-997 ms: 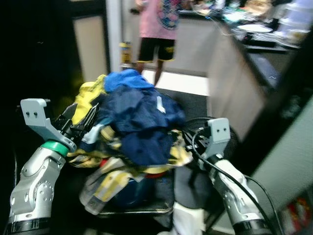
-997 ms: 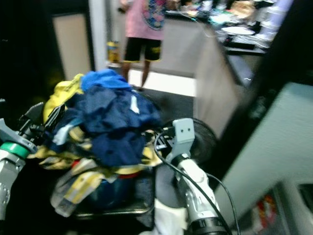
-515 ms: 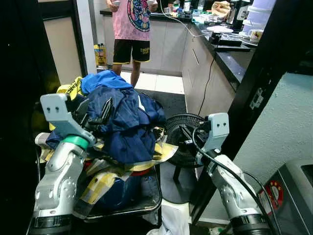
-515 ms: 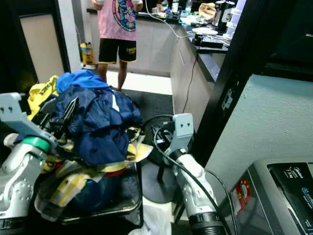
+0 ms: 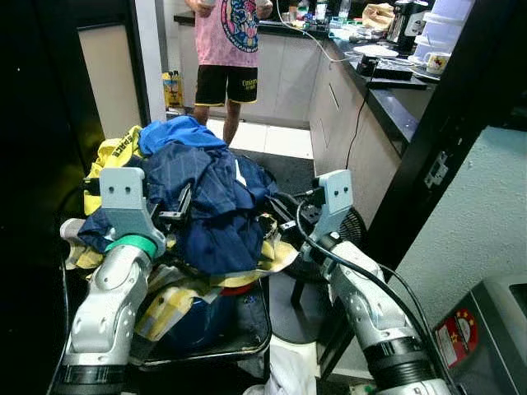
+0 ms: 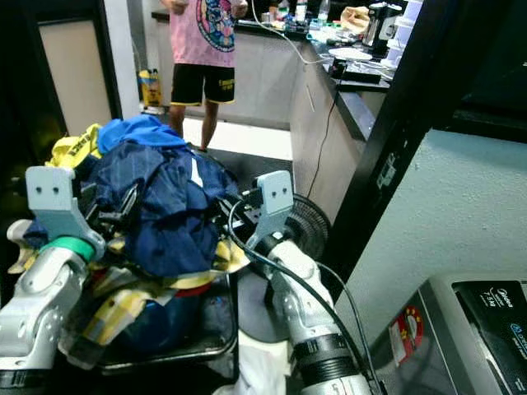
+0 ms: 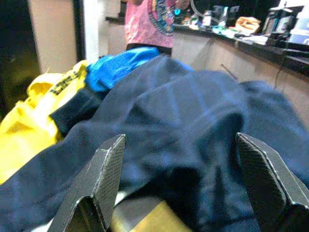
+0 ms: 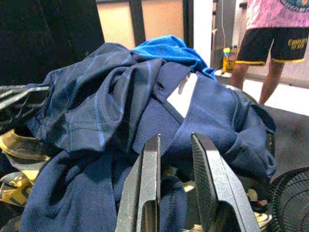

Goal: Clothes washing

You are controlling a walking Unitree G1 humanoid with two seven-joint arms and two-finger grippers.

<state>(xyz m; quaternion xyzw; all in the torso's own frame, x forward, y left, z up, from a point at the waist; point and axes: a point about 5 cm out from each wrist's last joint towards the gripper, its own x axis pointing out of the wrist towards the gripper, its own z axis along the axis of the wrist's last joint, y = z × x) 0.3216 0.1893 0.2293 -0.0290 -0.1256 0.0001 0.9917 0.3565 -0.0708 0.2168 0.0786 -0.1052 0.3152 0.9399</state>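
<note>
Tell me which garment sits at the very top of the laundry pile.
The bright blue garment, lying above the dark navy clothes and beside the yellow one.

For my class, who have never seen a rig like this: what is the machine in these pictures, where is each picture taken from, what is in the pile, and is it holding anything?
This is a walking humanoid robot with two silver arms, each ending in a gripper of two long black fingers. Two pictures come from cameras in its head, looking down at the scene; two come from cameras on its wrists, looking along the fingers.

Before it a basket is heaped with laundry: a dark navy garment on top, a bright blue one behind, yellow clothes beside.

The left gripper is open wide at the navy cloth. The right gripper points at the pile with its fingers nearly together, holding nothing.

A fan stands right of the basket, and a person stands further back.
</note>
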